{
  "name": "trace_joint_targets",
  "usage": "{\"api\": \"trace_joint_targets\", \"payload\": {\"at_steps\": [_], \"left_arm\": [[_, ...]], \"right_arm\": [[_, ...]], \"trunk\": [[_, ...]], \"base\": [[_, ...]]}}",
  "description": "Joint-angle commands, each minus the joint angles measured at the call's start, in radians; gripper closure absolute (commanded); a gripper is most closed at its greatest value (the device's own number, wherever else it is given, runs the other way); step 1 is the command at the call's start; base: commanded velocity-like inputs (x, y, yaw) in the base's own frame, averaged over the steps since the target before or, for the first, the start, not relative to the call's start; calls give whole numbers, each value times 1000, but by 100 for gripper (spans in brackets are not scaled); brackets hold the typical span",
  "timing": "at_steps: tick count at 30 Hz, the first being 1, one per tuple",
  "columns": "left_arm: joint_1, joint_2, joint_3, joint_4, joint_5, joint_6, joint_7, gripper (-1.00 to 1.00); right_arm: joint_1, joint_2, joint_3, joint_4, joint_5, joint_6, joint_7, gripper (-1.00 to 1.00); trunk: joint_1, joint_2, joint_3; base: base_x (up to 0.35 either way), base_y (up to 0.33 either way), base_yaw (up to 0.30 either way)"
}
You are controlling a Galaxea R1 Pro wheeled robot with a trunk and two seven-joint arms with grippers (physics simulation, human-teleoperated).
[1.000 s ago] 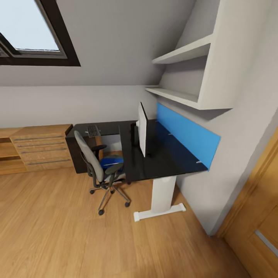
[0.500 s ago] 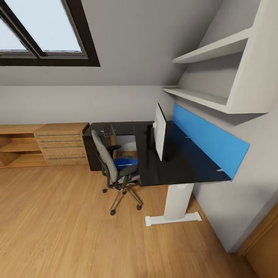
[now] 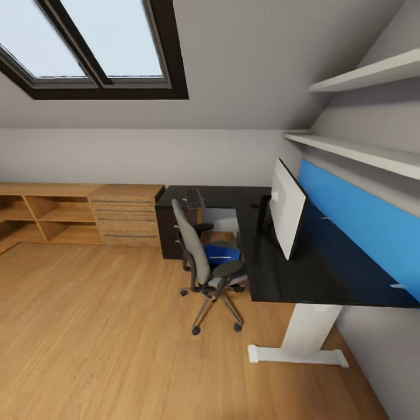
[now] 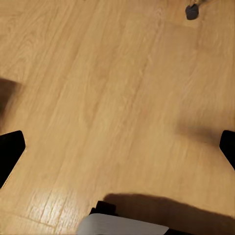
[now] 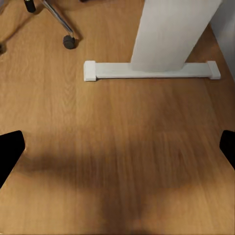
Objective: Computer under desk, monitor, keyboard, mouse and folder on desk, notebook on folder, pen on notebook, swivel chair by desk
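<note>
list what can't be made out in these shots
- Monitor screen: head view shows it edge-on from behind.
- Folder: partly hidden by the swivel chair back.
- Keyboard: too small to see keys.
- Desk right end: cut by the frame edge.

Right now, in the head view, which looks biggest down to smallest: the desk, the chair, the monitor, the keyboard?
1. Desk
2. Chair
3. Monitor, though seen nearly edge-on
4. Keyboard, though farthest from the camera

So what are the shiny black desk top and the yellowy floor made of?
The long glossy black desk top looks like lacquered board or glass, since it mirrors the blue wall panel. The floor looks like varnished wood planks, with grain lines and a soft sheen. It is a render, so I can't be sure.
</note>
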Motion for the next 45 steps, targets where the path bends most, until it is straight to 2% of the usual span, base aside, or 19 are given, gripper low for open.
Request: {"api": "trace_joint_targets", "payload": {"at_steps": [1, 12, 34, 45], "left_arm": [[0, 0, 0, -1, 6, -1, -1, -100], [0, 0, -2, -2, 5, -1, -4, -100], [0, -7, -2, -2, 6, 3, 2, -100], [0, -9, 2, -2, 8, 3, 4, -100]], "right_arm": [[0, -1, 7, 0, -8, -3, -2, -100], [0, -1, 7, 0, -8, -3, -2, -100], [0, -1, 7, 0, -8, -5, -2, -100], [0, -1, 6, 0, -8, -5, -2, -100]], "trunk": [[1, -1, -2], [1, -1, -8], [1, -1, -9], [43, -78, -43]], "base": [[213, 174, 236], [38, 30, 194], [38, 33, 11], [0, 0, 0]]}}
